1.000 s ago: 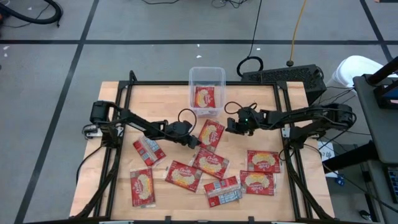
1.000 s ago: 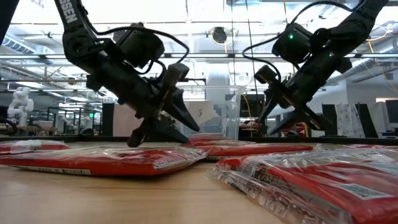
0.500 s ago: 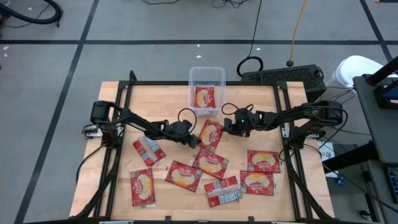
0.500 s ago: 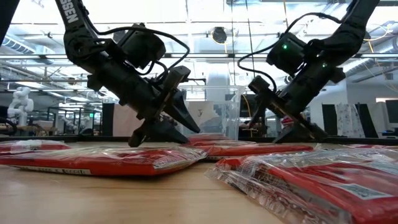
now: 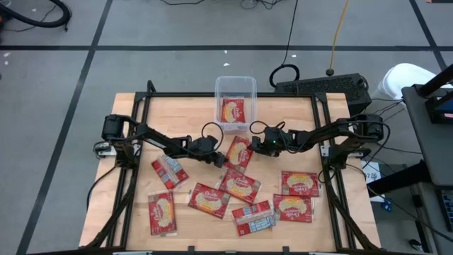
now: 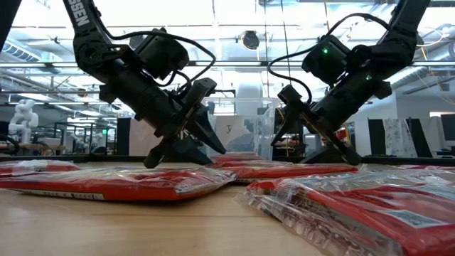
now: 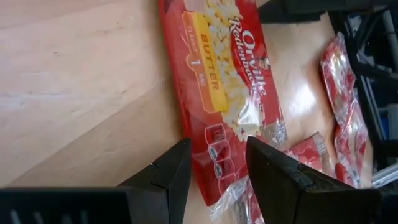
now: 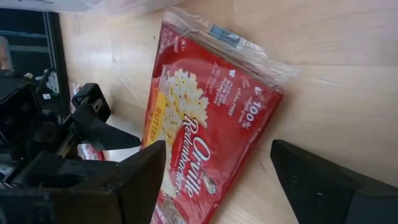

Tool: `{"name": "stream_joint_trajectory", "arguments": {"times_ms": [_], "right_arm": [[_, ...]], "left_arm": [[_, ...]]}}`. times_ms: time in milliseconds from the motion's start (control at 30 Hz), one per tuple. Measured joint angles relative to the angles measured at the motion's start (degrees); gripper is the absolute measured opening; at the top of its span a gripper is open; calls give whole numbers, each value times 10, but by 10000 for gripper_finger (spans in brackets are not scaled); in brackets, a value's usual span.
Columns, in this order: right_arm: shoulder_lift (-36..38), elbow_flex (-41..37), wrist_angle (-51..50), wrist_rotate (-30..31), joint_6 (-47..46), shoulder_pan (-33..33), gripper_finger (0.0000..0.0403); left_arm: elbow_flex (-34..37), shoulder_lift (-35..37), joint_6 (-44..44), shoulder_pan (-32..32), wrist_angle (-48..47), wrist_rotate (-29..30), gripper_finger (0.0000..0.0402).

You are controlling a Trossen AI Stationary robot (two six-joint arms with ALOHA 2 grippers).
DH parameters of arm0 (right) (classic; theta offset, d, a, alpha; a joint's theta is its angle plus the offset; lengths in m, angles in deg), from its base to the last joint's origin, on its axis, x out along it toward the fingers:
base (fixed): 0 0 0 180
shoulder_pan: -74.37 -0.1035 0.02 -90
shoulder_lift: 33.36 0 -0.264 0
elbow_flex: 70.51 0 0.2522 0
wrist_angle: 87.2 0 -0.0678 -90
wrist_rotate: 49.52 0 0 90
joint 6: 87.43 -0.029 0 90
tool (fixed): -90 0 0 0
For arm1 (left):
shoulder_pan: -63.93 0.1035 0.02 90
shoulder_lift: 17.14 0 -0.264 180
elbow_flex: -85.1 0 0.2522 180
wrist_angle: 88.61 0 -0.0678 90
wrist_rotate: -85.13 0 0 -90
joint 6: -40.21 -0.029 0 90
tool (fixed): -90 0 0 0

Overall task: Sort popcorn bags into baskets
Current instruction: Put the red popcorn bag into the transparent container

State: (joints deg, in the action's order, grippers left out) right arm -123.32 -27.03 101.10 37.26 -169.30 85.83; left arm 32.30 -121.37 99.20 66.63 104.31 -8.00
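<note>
Right gripper (image 5: 256, 142) stood with its fingers spread wide and empty, poised over one popcorn bag (image 5: 239, 153) at the middle of the table (image 5: 184, 113); its own wrist view showed the dark fingers (image 8: 134, 183) straddling the red packet's width, not yet pinching it. Whether the tips were touching the film could not be told. Left gripper (image 5: 221, 161) sat at the same bag's opposite end, about half open, its fingers (image 7: 171, 174) set on either side of that packet's corner; contact there looked likely but a firm hold could not be confirmed. Just beyond the bag, at the table's far edge, stood the clear basket (image 5: 236, 85), already holding one packet (image 5: 233, 110). Seven more bags lay loose toward the near edge, some overlapping, a few showing grey backs. Risks, as judged: both grippers were working one packet, so a lift by one while the other pinned it could tear the wrapper or drag the bag off line; the slick film might slip through a wide grip; and the two wrists were close enough to collide.
</note>
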Motion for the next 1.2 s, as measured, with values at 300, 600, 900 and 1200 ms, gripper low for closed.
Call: {"name": "stream_joint_trajectory", "arguments": {"times_ms": [300, 600, 900, 1200], "right_arm": [[0, -1, -1, 0, 0, 0, 289], [-1, -1, 1, 1, -2, 0, 288], [-1, -1, 4, 2, -12, 0, 288], [-1, -1, 13, 2, -42, -1, 288]], "left_arm": [[-19, 40, 55, 7, -102, 14, 154], [-21, 12, 53, 25, -64, -9, 65], [-23, 1, 103, 33, -48, -24, 8], [-86, -3, 107, 32, -101, -60, 6]]}}
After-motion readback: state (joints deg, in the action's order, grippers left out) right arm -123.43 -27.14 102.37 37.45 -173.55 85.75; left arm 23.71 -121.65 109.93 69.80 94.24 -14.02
